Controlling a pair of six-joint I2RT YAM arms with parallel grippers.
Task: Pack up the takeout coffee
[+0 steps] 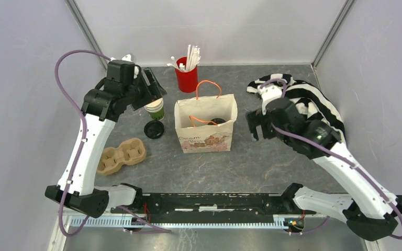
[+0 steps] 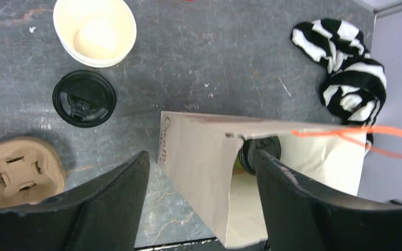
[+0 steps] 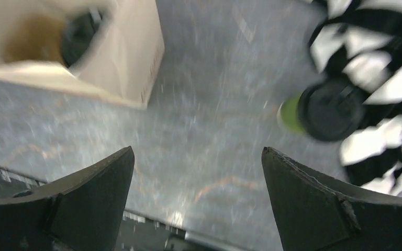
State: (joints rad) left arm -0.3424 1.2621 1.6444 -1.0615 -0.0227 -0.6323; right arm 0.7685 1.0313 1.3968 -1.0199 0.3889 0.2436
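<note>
Roughly half done: one small green paper cup with a black plastic lid (image 2: 260, 151) sits inside the cream-white paper bag with orange handles (image 1: 205, 137), the second lidded green cup (image 3: 319, 109) waits unpacked against the black-and-white striped cloth (image 3: 377, 47), and the left gripper (image 2: 201, 157) and right gripper (image 3: 197, 151) both gape empty.

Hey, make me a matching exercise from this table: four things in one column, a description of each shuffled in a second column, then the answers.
Column one
1. paper bag
2. red cup
3. cardboard cup carrier
4. striped cloth

Column two
A. holds white sticks
B. black and white
C. has orange handles
D. brown, both holes empty

Pairs: 1-C, 2-A, 3-D, 4-B
</note>
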